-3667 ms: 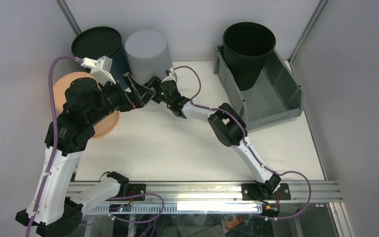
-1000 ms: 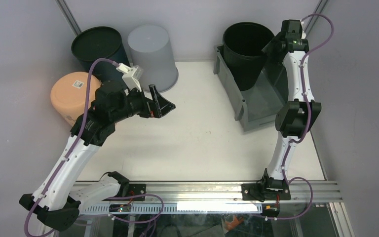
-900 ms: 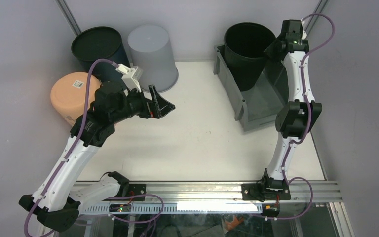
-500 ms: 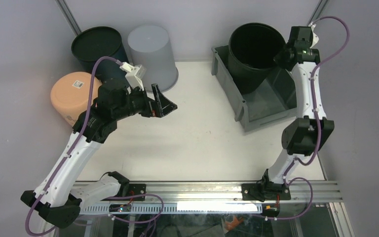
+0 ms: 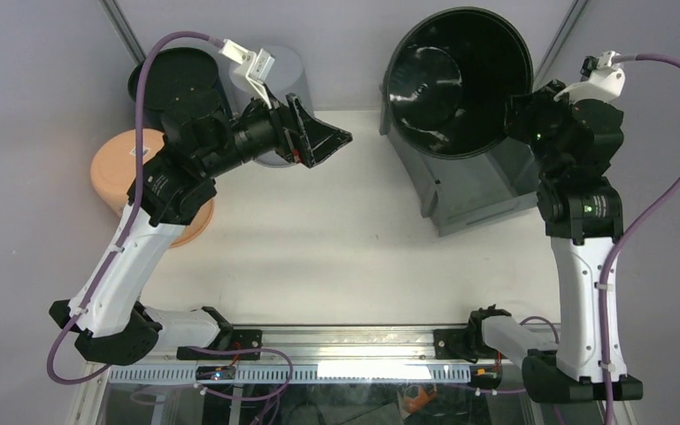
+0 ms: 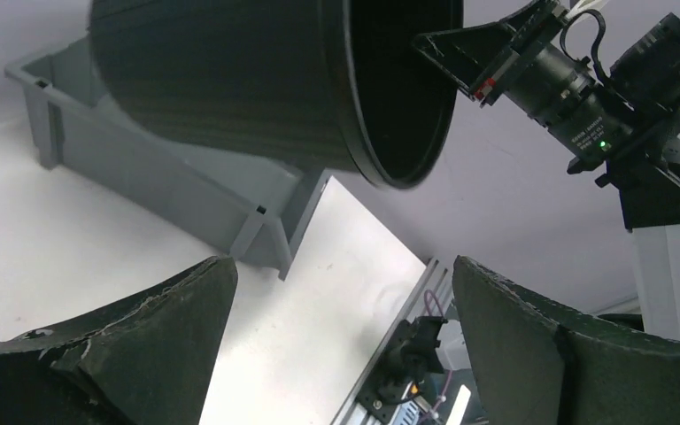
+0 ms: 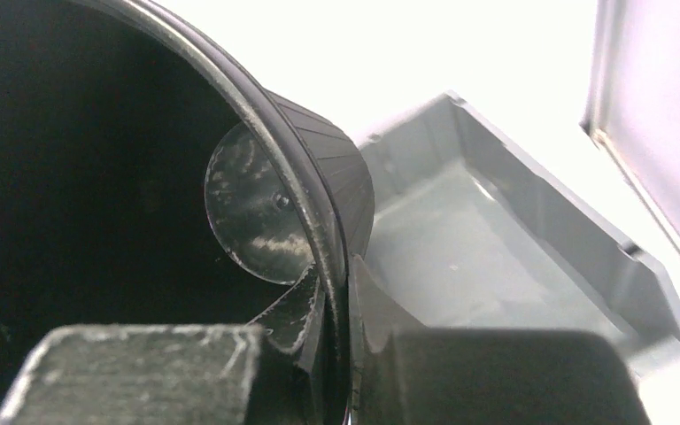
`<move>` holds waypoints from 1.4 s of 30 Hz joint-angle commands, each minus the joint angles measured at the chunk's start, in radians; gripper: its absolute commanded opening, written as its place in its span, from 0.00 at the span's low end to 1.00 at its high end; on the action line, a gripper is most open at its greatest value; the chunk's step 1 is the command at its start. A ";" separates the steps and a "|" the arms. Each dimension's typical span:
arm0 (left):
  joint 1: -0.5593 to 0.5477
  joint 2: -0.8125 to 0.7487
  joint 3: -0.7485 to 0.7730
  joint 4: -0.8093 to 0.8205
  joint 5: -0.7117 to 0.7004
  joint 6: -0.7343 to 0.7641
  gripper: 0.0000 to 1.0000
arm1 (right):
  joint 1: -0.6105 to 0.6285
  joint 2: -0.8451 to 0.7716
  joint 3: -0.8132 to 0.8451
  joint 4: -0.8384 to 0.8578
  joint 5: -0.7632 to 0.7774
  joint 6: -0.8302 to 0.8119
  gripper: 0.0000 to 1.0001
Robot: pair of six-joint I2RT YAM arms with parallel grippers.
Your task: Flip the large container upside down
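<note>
The large container [image 5: 482,202] is a grey rectangular bin standing upright at the table's back right, also in the left wrist view [image 6: 142,181] and the right wrist view [image 7: 505,248]. A black round bucket [image 5: 459,81] hangs tilted above it, mouth toward the top camera. My right gripper [image 5: 521,111] is shut on the bucket's rim [image 7: 323,230], one finger inside and one outside. In the right wrist view this gripper [image 7: 347,288] pinches the thin wall. My left gripper [image 5: 326,142] stands open in the air left of the bin, nothing between its fingers [image 6: 341,274].
An orange bucket [image 5: 113,166] lies at the left behind my left arm. A pale grey bucket [image 5: 285,64] and a dark round tub [image 5: 166,81] stand at the back left. The metal rail [image 5: 363,338] runs along the near edge.
My right gripper closed on the black bucket's rim and raised it out of the grey bin, tilting it. My left arm rose and swung toward the back middle, still open.
</note>
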 commanded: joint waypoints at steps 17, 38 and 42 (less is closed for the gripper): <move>-0.327 0.173 0.305 -0.180 -0.706 0.126 0.87 | 0.390 0.074 0.054 0.116 0.037 -0.076 0.00; -0.477 0.149 0.343 -0.160 -0.966 0.182 0.87 | 0.454 0.073 -0.035 0.126 0.146 -0.075 0.00; -0.478 0.161 0.287 -0.171 -1.227 0.236 0.99 | 0.460 0.064 -0.033 0.126 0.140 -0.076 0.00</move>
